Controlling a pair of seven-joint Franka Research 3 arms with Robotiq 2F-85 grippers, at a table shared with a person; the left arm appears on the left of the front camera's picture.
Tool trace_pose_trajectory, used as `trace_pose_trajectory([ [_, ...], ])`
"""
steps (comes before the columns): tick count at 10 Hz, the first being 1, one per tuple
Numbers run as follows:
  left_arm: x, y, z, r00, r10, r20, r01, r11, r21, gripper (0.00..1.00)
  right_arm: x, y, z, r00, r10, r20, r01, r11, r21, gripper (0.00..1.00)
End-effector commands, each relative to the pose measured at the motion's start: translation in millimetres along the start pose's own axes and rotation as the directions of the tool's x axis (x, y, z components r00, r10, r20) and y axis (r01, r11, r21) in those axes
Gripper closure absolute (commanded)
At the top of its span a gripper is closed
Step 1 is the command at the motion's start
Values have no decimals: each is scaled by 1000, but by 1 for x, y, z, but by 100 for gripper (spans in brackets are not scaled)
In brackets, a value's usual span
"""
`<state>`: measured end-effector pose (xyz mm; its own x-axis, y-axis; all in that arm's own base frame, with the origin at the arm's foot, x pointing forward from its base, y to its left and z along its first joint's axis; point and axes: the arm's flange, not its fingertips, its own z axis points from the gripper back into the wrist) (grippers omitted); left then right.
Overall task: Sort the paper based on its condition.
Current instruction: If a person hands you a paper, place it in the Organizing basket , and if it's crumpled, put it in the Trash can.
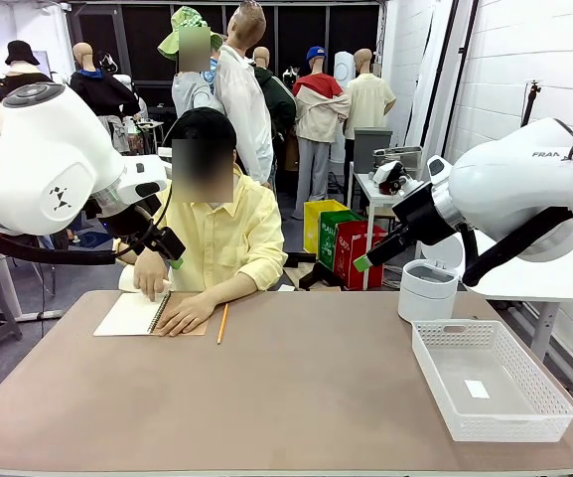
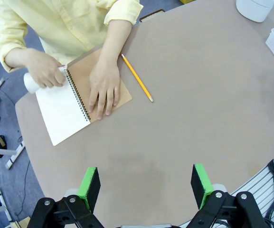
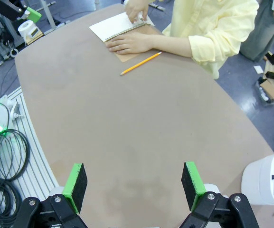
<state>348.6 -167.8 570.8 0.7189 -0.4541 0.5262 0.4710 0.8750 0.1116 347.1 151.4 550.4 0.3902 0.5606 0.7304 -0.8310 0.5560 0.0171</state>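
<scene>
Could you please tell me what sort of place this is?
Probably a robotics lab or workshop: the white left arm and right arm flank a work table, coiled cables lie beside it, and a painted block wall stands nearby.

Left gripper (image 2: pixel 146 186) hangs over the bare table (image 2: pixel 198 109) with its 2 green pads spread wide, nothing between them. Far left, a person in a yellow shirt has 1 hand (image 2: pixel 104 88) flat on the tan cover of an open spiral notebook (image 2: pixel 63 107) and the other hand (image 2: pixel 45 73) at the white page's far corner. A yellow pencil (image 2: pixel 137 77) lies just right of the notebook.
</scene>
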Motion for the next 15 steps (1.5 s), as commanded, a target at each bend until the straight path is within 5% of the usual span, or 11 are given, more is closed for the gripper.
trace_pose_trajectory([
  [1, 0, 0, 1, 1000, -8, 2, 8, 1000, 1, 0, 0, 1, -1, 1000, -10, -3, 10, 1000, 10, 0],
  [15, 0, 0, 1, 1000, -8, 2, 8, 1000, 1, 0, 0, 1, -1, 1000, -10, -3, 10, 1000, 10, 0],
])
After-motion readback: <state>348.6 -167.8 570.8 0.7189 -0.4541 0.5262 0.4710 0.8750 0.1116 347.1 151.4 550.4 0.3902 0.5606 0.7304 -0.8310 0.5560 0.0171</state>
